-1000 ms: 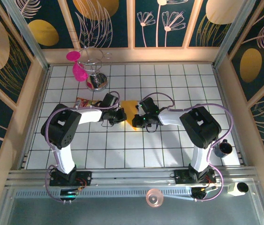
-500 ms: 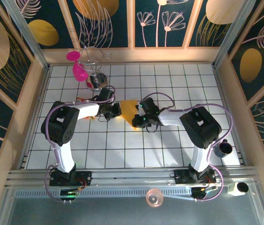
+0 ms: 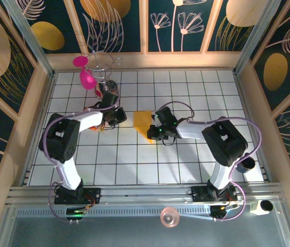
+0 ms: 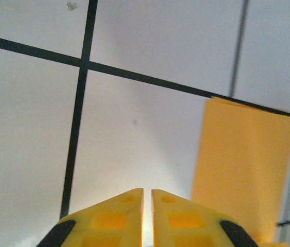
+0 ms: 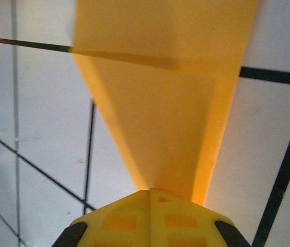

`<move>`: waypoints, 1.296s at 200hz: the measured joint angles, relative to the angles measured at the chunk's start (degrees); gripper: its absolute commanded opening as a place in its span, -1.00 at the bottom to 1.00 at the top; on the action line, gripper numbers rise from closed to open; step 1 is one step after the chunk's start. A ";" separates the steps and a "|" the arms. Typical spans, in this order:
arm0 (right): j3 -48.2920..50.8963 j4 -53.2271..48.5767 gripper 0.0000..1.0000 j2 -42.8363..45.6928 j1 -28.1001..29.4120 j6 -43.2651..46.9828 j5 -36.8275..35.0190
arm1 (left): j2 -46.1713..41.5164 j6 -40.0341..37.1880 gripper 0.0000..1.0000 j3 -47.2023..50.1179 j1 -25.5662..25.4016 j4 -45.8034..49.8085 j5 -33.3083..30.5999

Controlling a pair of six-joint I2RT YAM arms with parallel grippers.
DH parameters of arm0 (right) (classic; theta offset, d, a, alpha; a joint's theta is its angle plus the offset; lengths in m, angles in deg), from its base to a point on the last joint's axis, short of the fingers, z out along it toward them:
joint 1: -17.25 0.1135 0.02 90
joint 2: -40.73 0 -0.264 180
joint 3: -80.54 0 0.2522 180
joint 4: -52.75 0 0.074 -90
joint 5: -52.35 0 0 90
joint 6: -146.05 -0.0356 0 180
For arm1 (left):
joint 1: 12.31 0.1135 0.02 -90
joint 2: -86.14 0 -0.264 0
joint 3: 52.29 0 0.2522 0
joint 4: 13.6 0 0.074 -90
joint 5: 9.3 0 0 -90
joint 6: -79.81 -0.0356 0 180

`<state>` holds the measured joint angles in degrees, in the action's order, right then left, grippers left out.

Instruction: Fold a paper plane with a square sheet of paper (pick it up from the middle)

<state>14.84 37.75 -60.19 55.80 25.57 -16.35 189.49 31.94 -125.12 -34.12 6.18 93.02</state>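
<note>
The square sheet of orange-yellow paper lies only partly folded on the white tiles, its point toward the near side. My right gripper (image 3: 151,133) sits at that pointed end. In the right wrist view its jaws (image 5: 149,190) are shut, and the paper narrows down to the fingertips; I cannot tell whether its tip is pinched between them. My left gripper (image 3: 120,116) is off to the left, apart from the paper. Its jaws (image 4: 147,191) stand a narrow slit apart with nothing between them, and the paper lies to their right.
A red-and-yellow snack packet (image 3: 89,109) lies under the left arm. A pink glass (image 3: 86,77) and a wire-and-metal stand (image 3: 104,82) are at the back left. A dark mug (image 3: 245,163) stands by the right arm. A pink cup (image 3: 169,217) sits on the near ledge.
My left gripper has drawn back leftward off the paper and its jaws have parted a little. The paper's left edge now lies uncovered. The right gripper has stayed at the pointed end.
</note>
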 measured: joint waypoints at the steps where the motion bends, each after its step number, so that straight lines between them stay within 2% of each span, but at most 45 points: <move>1: 0.00 0.07 -0.72 0.24 0.00 -0.09 0.02 | -0.52 0.07 -0.64 0.35 0.00 -0.13 0.09; 40: 0.00 4.39 -0.58 6.01 -0.02 -3.52 0.76 | -11.56 6.75 -0.38 11.65 -1.01 -9.57 2.89; 69: -0.24 6.51 -0.54 5.31 1.40 -5.70 0.79 | -13.09 12.31 -0.27 18.67 -2.71 -18.05 5.57; 91: -0.42 7.06 -0.47 3.23 2.47 -7.72 0.48 | -13.05 15.43 -0.26 21.29 -4.26 -22.16 6.75; 129: -0.87 6.60 -0.47 0.94 1.51 -9.14 -1.88 | -11.65 18.38 -0.22 21.68 -6.25 -26.82 7.23; 193: -2.69 5.14 -0.47 -3.39 -0.70 -10.45 -3.78 | -7.74 20.37 -0.21 21.64 -6.62 -27.76 7.87; 259: -2.67 4.52 -0.47 -5.01 -1.44 -10.60 -3.30 | -3.72 21.16 -0.37 17.14 -6.67 -25.42 8.41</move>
<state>12.17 42.28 -65.20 54.35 14.97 -19.65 185.78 53.10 -107.98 -40.78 -19.24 101.43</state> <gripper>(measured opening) 0.266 0.322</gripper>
